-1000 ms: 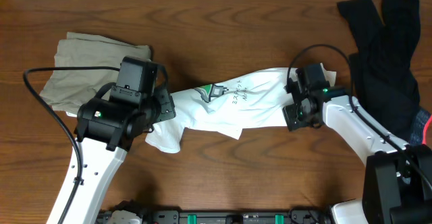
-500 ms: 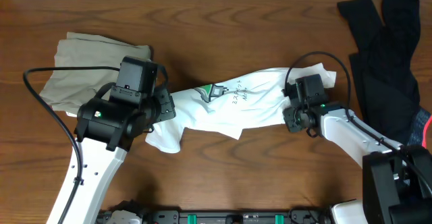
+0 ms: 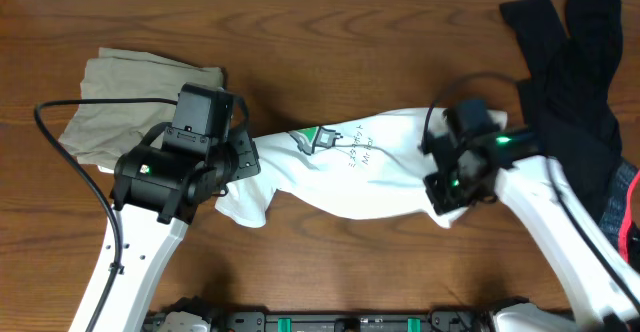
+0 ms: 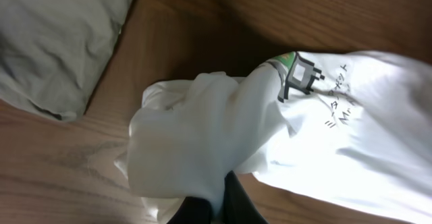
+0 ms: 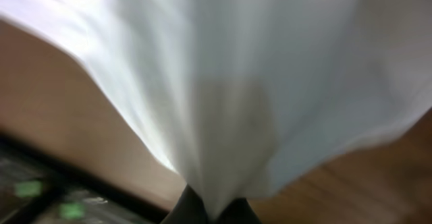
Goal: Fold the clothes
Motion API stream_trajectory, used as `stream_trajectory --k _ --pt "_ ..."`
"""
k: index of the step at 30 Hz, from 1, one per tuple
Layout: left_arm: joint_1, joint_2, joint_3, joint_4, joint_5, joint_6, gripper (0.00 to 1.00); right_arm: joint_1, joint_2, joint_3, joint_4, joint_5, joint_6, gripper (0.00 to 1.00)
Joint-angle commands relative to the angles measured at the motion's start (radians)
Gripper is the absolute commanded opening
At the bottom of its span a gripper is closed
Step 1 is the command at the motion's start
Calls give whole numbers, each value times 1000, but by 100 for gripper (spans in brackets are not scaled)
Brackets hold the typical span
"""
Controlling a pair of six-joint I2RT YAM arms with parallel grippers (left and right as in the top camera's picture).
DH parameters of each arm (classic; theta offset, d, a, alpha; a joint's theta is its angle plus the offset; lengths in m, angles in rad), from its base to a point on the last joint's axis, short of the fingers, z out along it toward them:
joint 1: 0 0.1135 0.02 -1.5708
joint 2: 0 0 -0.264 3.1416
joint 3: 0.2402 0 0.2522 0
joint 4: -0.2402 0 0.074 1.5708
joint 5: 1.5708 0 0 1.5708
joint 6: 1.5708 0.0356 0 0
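A white T-shirt [image 3: 350, 167] with a green logo [image 3: 318, 138] and dark lettering lies bunched and stretched across the middle of the table. My left gripper [image 4: 214, 212] is shut on the shirt's left end, white cloth [image 4: 202, 136] pinched between the dark fingers. On the shirt's right end my right gripper [image 5: 214, 214] is shut, the cloth [image 5: 256, 69] draped in front of its blurred camera view. From above, the left gripper [image 3: 232, 177] and the right gripper [image 3: 445, 200] hold the shirt at opposite ends.
A grey-olive garment [image 3: 135, 97] lies folded at the back left, also in the left wrist view [image 4: 54, 42]. A black garment [image 3: 575, 82] lies heaped at the back right. Bare wooden table [image 3: 330, 42] shows behind and in front of the shirt.
The right gripper has shut on the shirt's right end and drawn it toward the front edge, spreading the cloth. The left arm has not moved.
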Motion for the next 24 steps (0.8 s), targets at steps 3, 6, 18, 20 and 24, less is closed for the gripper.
stream_trajectory --k 3,6,18,20,24 --pt "5 2 14 -1 -13 18 6 5 -137 204 10 14 10 1" --pt "5 2 14 -1 -13 18 6 -32 -131 200 118 143 111 7" --pt "5 2 14 -9 -12 18 6 -245 453 111 142 172 153 16" --pt "5 2 14 -9 -12 18 6 -246 500 111 127 172 153 17" --pt "5 2 14 -9 -12 18 6 -242 504 111 88 164 147 18"
